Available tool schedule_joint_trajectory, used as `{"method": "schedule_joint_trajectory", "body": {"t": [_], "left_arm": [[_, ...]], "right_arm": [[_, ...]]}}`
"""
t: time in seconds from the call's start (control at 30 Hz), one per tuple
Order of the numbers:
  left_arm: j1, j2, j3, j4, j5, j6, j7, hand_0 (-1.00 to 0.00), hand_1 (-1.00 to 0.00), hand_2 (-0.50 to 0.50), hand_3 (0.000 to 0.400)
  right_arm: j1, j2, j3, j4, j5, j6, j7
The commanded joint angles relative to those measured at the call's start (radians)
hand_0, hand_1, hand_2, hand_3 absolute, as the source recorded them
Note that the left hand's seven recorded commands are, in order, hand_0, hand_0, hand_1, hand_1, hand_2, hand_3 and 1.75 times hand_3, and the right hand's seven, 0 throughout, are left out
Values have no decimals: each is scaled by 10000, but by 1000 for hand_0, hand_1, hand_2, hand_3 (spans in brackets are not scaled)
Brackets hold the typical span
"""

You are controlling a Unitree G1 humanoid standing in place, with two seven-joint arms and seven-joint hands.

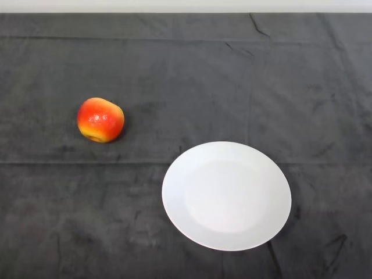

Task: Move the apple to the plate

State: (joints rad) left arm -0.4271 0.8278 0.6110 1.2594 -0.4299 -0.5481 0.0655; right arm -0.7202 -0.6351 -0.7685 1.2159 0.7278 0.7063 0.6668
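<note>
A red and yellow apple [100, 120] lies on the dark cloth at the left of the table. A round white plate [226, 195] lies on the cloth to the right of it and nearer to me, with nothing on it. The apple and the plate are apart, with a stretch of cloth between them.
The dark cloth [186, 70] covers the whole table and has a few creases. The table's far edge runs along the top of the view.
</note>
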Motion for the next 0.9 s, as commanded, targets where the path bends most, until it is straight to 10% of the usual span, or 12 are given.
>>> {"method": "schedule_joint_trajectory", "body": {"t": [0.03, 0.9], "left_arm": [[-401, -17, -247, -628, 300, 143, -192, 0, 0, 0, 0], [-1689, -1084, -2540, -1117, 2459, -668, -1152, 0, 0, 0, 0]], "right_arm": [[-150, -282, -98, 75, 103, 13, 78], [-136, -266, -100, 38, 104, 11, 62]]}}
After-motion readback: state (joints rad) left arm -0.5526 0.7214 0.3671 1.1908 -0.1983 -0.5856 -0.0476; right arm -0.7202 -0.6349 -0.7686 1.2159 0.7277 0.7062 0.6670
